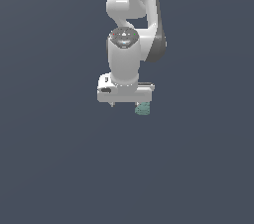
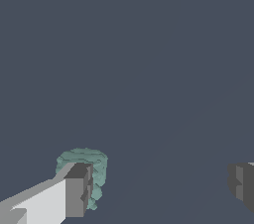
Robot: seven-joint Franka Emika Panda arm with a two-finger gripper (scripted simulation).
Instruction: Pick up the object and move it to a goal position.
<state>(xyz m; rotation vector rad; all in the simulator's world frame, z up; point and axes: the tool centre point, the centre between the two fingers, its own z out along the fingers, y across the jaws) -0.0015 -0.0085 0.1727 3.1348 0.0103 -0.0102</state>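
Note:
The object (image 1: 143, 109) is a small teal-green bumpy lump on the dark floor, just below the end of the white gripper hand on the exterior view's right. In the wrist view the object (image 2: 92, 163) sits right beside one grey fingertip (image 2: 78, 191), which hides part of it. I cannot tell whether they touch. My gripper (image 1: 128, 104) points straight down with its jaws wide apart. The wrist view shows the gripper (image 2: 161, 188) with nothing between its fingers; the other fingertip (image 2: 243, 184) stands far off. The object lies at one finger, not between the two.
The white arm (image 1: 134, 15) rises above the gripper toward the top of the exterior view. A plain dark grey-blue floor (image 1: 59, 168) lies all around. No goal marker shows.

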